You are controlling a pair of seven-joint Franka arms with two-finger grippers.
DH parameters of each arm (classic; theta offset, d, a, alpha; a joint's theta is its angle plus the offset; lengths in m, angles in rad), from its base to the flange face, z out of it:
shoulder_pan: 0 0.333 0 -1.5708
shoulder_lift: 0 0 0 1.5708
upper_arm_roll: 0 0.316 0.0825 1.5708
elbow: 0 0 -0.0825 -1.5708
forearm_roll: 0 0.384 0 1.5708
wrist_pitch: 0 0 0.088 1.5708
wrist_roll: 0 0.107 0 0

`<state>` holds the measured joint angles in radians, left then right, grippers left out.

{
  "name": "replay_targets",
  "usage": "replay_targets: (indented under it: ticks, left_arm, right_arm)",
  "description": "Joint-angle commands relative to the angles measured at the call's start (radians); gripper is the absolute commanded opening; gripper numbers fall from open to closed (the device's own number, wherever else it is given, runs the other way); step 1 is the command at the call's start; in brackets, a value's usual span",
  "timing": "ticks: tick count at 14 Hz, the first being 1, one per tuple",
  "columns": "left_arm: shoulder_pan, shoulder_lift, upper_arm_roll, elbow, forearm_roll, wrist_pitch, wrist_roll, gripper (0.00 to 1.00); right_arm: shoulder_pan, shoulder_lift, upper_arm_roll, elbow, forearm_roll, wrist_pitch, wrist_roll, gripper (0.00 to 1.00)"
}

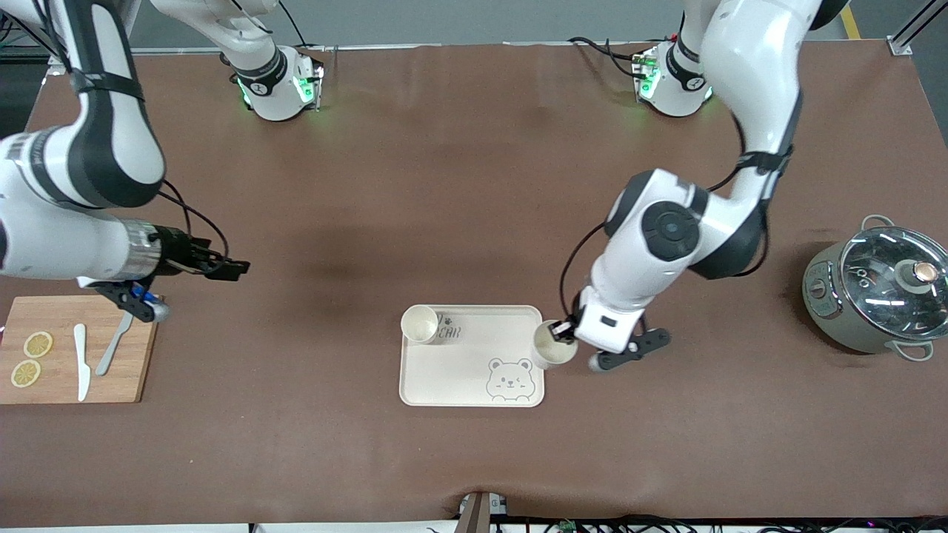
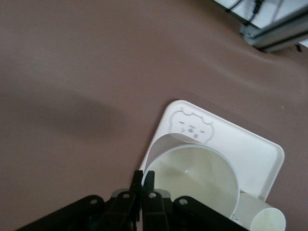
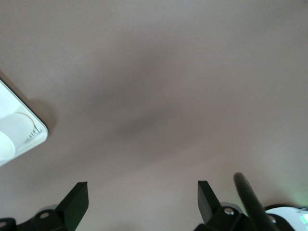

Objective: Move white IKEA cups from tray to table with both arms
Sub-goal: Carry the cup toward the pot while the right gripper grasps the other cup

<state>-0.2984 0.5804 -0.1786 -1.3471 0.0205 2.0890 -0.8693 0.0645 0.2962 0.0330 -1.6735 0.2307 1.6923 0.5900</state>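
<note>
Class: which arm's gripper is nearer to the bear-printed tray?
Left. The left gripper is at the tray's edge, shut on a cup's rim; the right gripper moves, open, near the cutting board.

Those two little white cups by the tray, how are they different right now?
The held cup is pinched at its rim by the left gripper, at the tray's edge toward the left arm's end. The free cup stands untouched on the tray's corner toward the right arm's end. Both are plain, white, upright and handleless.

Left tool (image 1: 564, 331) pinched shut, arm raised; right tool (image 3: 142, 199) spread wide, its arm moving.
</note>
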Motion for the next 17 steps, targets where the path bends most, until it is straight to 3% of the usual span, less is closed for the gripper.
replay_targets:
  ticks: [1, 5, 11, 15, 17]
  left_arm:
    - [0.036, -0.060, -0.001, -0.040, 0.026, -0.136, 0.016, 0.00]
    - [0.128, -0.138, -0.005, -0.101, 0.026, -0.269, 0.050, 0.00]
    - [0.274, -0.263, -0.015, -0.352, 0.024, -0.248, 0.058, 0.00]
    - [0.332, -0.352, -0.015, -0.581, 0.021, -0.062, 0.068, 0.00]
    - [0.404, -0.358, -0.016, -0.664, 0.024, 0.046, 0.137, 0.00]
  right_arm:
    - [0.098, 0.027, -0.001, 0.003, 0.024, 0.090, 0.164, 1.00]
    - [0.218, 0.107, -0.001, 0.012, 0.039, 0.298, 0.373, 1.00]
    - [0.322, 0.231, 0.001, 0.056, 0.042, 0.515, 0.609, 1.00]
    - [0.371, 0.337, -0.001, 0.124, 0.033, 0.581, 0.749, 1.00]
    - [0.393, 0.342, -0.001, 0.127, 0.039, 0.581, 0.768, 0.98]
